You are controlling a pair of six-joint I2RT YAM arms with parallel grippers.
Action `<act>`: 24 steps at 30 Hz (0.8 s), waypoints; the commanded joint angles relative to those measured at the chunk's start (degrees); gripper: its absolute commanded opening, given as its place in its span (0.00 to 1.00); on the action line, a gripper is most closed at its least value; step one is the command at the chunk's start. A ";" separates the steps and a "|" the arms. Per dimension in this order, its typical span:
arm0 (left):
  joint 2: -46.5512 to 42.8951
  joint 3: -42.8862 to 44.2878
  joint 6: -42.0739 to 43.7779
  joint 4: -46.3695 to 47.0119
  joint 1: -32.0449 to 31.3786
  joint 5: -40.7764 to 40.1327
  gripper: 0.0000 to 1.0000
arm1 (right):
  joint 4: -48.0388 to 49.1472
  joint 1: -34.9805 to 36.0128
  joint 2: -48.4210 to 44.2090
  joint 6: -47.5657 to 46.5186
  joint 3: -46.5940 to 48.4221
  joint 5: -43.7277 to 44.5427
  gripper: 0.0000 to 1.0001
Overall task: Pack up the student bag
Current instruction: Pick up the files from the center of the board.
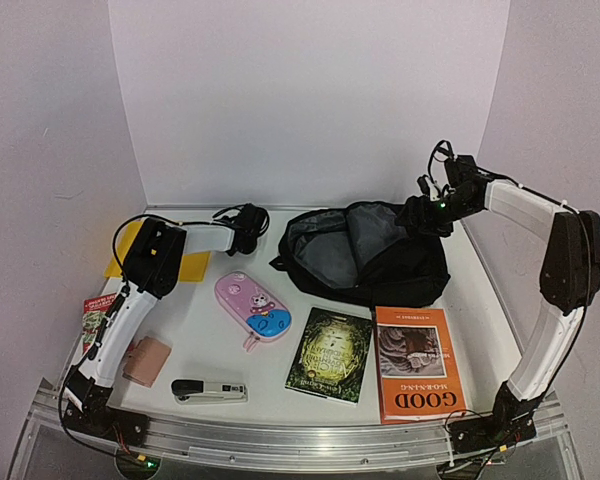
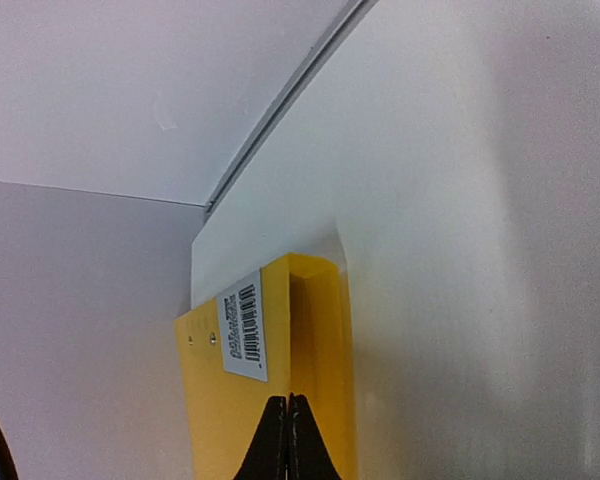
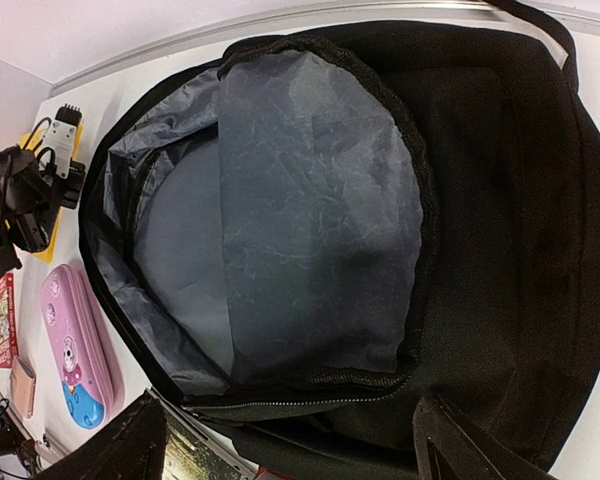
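Note:
The student bag [image 1: 365, 252] lies at the back centre-right of the table, its mouth gaping toward the left and showing grey lining [image 3: 310, 200]. My right gripper [image 1: 422, 214] hovers over the bag's right side. In the right wrist view this gripper [image 3: 295, 450] is open, its fingers wide apart above the zip edge and nothing between them. My left gripper [image 1: 246, 230] is at the back left, next to a yellow folder [image 1: 194, 266]. In the left wrist view it [image 2: 287, 425] is shut, tips together over the yellow folder [image 2: 230, 420]; the folder's edge is pinched between them.
In front of the bag lie a pink pencil case [image 1: 253, 308], a green book [image 1: 330, 354] and an orange book [image 1: 415, 362]. A stapler [image 1: 209, 390], a small tan item [image 1: 145, 360] and a red packet [image 1: 98, 305] sit near the left arm. White walls enclose the table.

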 commanded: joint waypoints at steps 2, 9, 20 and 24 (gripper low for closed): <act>-8.71 -5.98 17.13 16.99 -1.67 -7.86 0.00 | 0.30 -0.05 -2.77 0.70 2.76 -1.96 0.85; -11.34 -8.33 38.92 39.76 -7.83 -8.28 0.00 | 0.41 -0.08 -4.23 -0.32 2.95 -5.26 0.90; -19.15 -14.54 53.57 55.12 -14.98 -4.72 0.00 | 1.08 -0.09 -5.58 0.48 2.11 -12.14 0.98; -23.83 -17.96 51.84 54.01 -17.46 -2.57 0.00 | 1.32 -0.07 -6.24 -1.17 2.08 -13.15 0.98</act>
